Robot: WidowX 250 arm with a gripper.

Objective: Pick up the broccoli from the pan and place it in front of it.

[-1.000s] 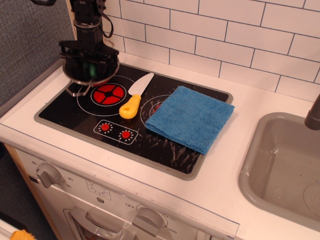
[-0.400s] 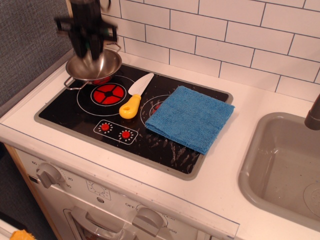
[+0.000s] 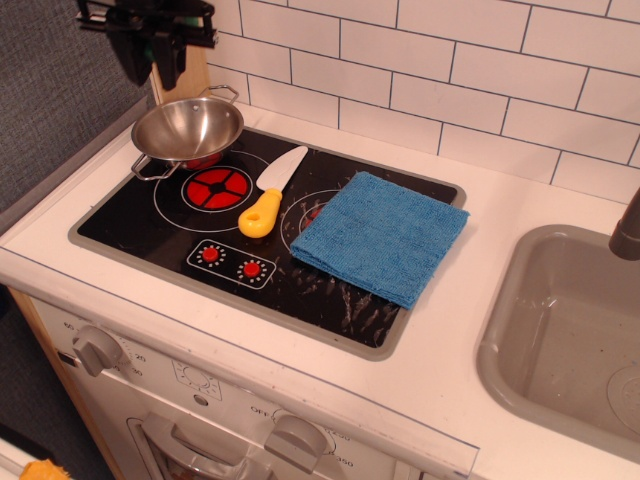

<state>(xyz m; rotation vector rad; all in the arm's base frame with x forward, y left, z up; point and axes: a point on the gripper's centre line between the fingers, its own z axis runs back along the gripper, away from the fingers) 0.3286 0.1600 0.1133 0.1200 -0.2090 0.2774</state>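
The shiny steel pan (image 3: 188, 128) with wire loop handles and a red base stands at the back left of the stove top, and its bowl is empty. My black gripper (image 3: 152, 62) hangs high above the pan's left side, near the top edge of the view. It is closed around the broccoli (image 3: 186, 16), of which only a small dark-green patch shows among the black gripper parts. The rest of the broccoli is hidden.
A knife (image 3: 270, 195) with a yellow handle lies right of the red burner (image 3: 213, 187). A folded blue cloth (image 3: 380, 235) covers the right burner. A grey sink (image 3: 570, 330) is at the far right. The tiled wall runs behind the stove, and the knobs are on its front.
My gripper has risen out of the pan with the broccoli and moved up and a little left. The pan, covered before, now shows empty.
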